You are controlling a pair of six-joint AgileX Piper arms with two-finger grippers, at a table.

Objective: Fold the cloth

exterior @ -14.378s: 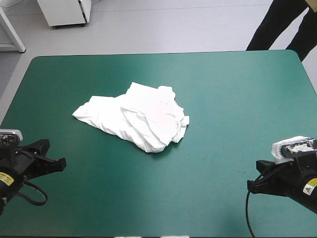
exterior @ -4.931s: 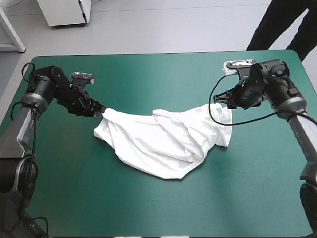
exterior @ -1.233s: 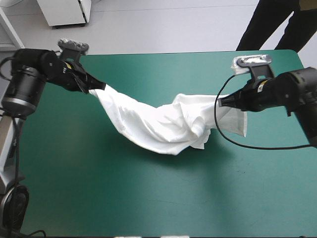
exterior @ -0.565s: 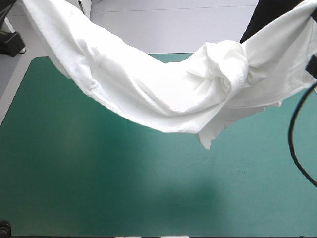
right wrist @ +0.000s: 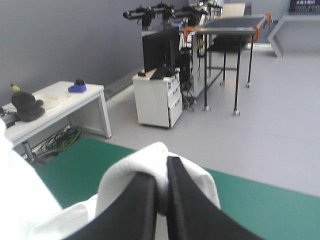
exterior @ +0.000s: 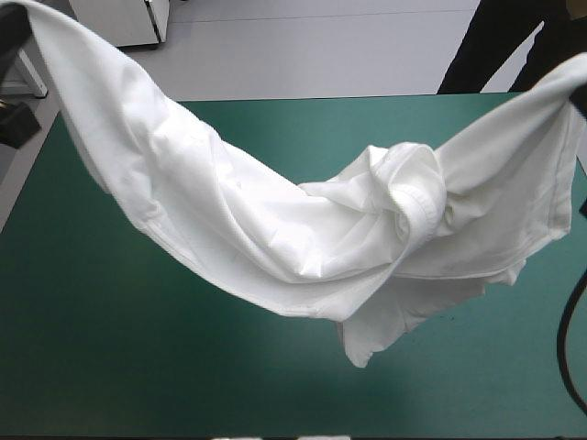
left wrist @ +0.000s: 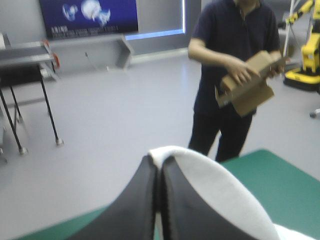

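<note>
The white T-shirt hangs in the air above the table, stretched like a hammock between the high view's upper left and upper right corners. Its middle is twisted into a knot-like bunch, and a loose tail droops toward the cover. My left gripper is shut on the T-shirt, with white cloth wrapped over its tips. My right gripper is also shut on the T-shirt, a fold of cloth bulging around its tips. Both grippers are raised and show only partly at the edges of the high view.
The teal-green table spreads out beneath the hanging shirt. Its far edge shows behind the sagging cloth.
Earlier the shirt lay in a heap, then both grippers took an end and raised it. Since just before, the sagging middle and the tail have dropped lower toward the table.
</note>
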